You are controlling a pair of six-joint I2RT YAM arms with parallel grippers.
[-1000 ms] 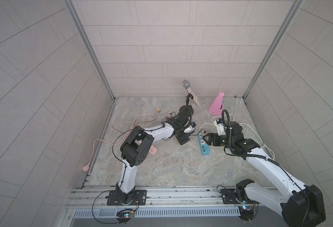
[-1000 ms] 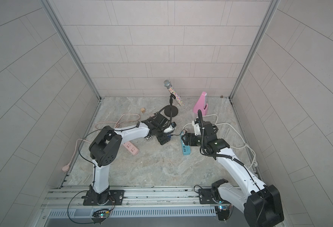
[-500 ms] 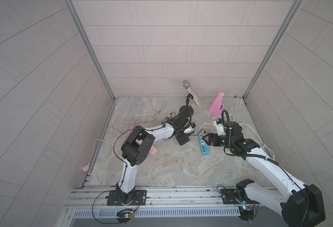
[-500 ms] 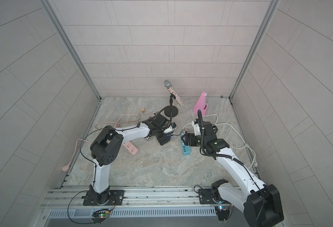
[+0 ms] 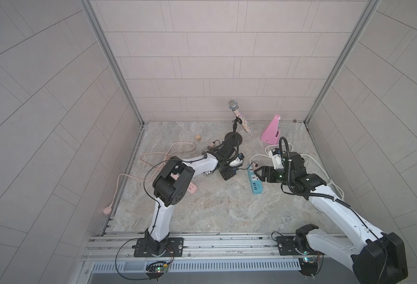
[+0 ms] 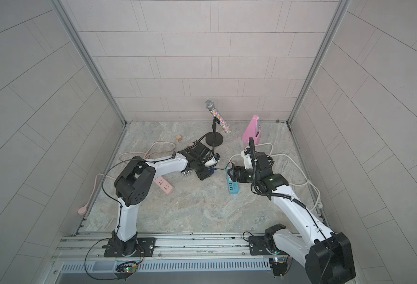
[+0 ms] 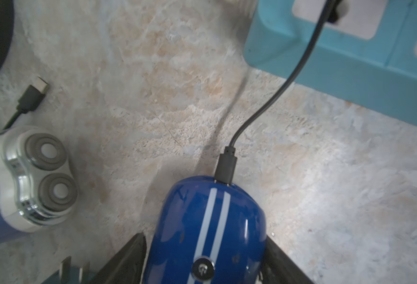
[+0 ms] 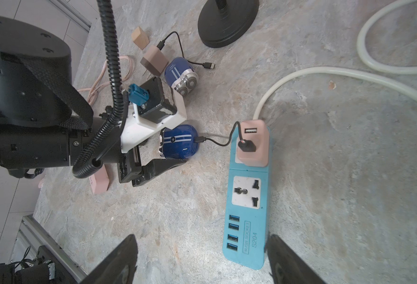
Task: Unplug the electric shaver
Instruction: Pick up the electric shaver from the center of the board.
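Item: round blue white-striped electric shaver [image 7: 209, 221] lay on the stone floor, thin black charging cable [image 7: 264, 108] plugged in; my left gripper [image 7: 203, 238] had its jaws close on either side, and I could not tell whether they gripped. Right gripper [image 8: 201, 239] hovered wide open and empty above the teal plastic power strip [image 8: 249, 209]. Risk as I judged it: a pull would drag the unpinned strip along.

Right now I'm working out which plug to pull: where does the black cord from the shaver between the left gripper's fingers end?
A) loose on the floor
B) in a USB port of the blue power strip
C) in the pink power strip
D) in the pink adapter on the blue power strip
D: the cord runs from the shaver to the pink adapter plugged into the blue power strip.
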